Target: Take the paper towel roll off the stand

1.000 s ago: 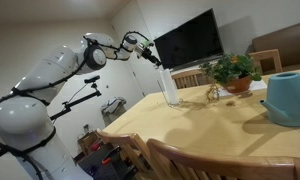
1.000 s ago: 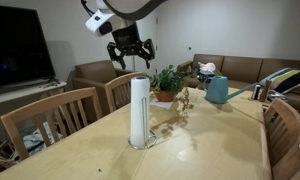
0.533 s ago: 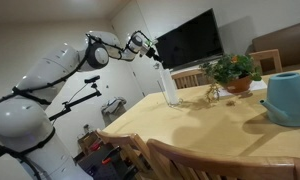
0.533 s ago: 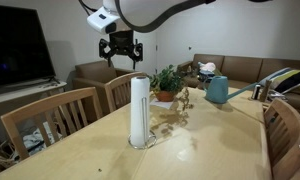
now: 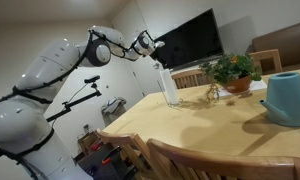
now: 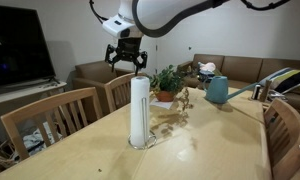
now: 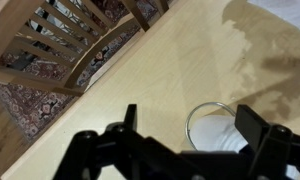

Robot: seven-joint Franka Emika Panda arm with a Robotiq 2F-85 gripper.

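The slim white paper towel roll (image 6: 139, 108) stands upright on its round metal stand (image 6: 142, 144) on the pale wooden table (image 6: 205, 150), near the edge where 2 wooden slat-back chairs (image 6: 52, 118) sit. The black gripper (image 6: 126, 66) hangs just above the roll, apart from it. Behind the roll stands the green potted plant (image 6: 168, 80), with the teal watering-can-like vessel (image 6: 217, 91) further along.

Warm, even room light is filling both exterior views, with fine detail smearing softly. In the wrist view the gripper (image 7: 190, 135) is reading as a black silhouette at 6 o'clock; soft shadows are crossing the worktop (image 7: 160, 70) near 1 o'clock.
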